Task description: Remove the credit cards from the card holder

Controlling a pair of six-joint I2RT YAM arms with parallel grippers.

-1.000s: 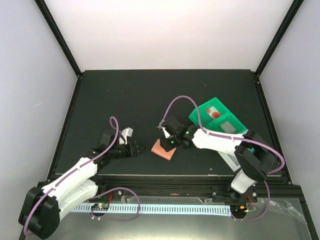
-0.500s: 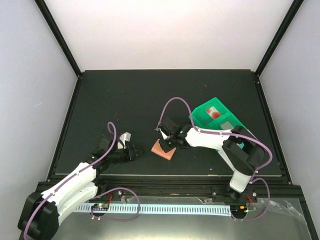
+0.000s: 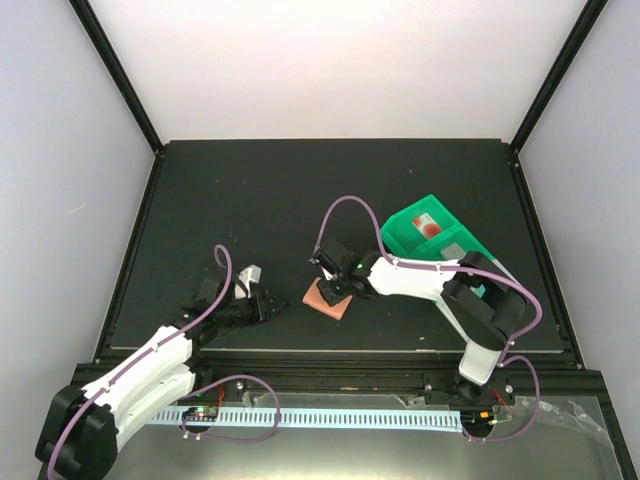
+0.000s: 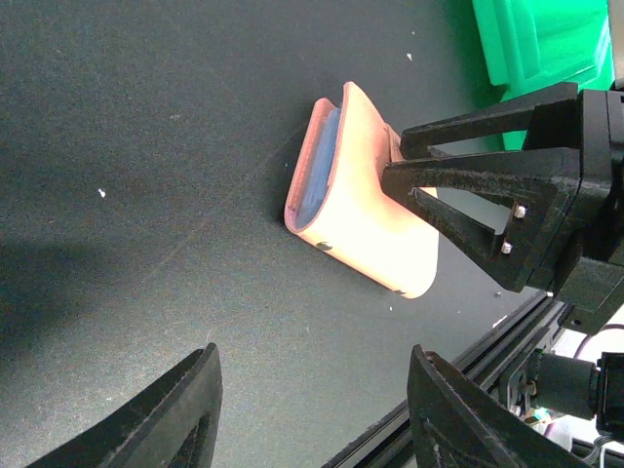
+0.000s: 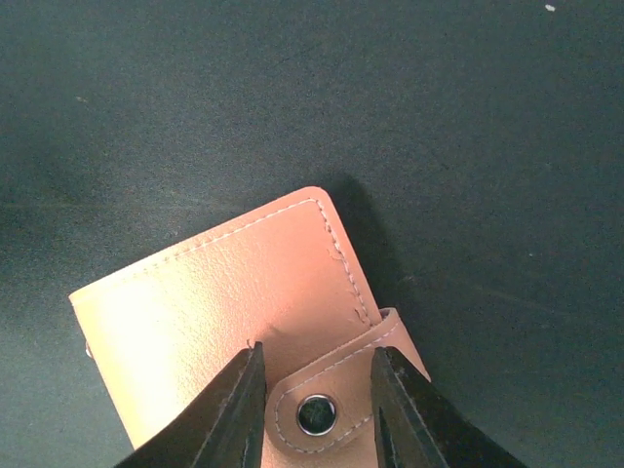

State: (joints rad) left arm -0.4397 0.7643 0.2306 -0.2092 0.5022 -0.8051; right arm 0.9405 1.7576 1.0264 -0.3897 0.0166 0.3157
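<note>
Two tools face one small job, and only the right tool is on it. The wallet lies folded on the dark bench, about midway between the arms and near the front edge. The right tool comes down over its salmon cover with a finger on either side of the snap tab. Its fingers stand narrowly apart with the tab between them. Whether they are already pinching the tab or only bracketing it, I cannot tell. That placement makes sense: the tab wraps over the wallet's edge and probably has to be lifted before the fold will open.

The left tool hangs low just beside the wallet, on the side away from the right tool. Its fingers are spread wide and hold nothing. It looks placed to steady the wallet or to catch the free edge once the tab gives.

No cards show outside the wallet. From the left wrist view the cover bows up and a pale blue strip shows in the gap. That could be pocket lining or a card edge, so I judge the cards to be inside, with removal not yet begun.

A green bin sits beyond the right arm, well apart from the wallet, holding a few small things too unclear to name. Nothing lies between the tools and the wallet. The main hindrance is likely the wallet itself, light and flat, which may slide or lift whole when the tab is pulled.
</note>
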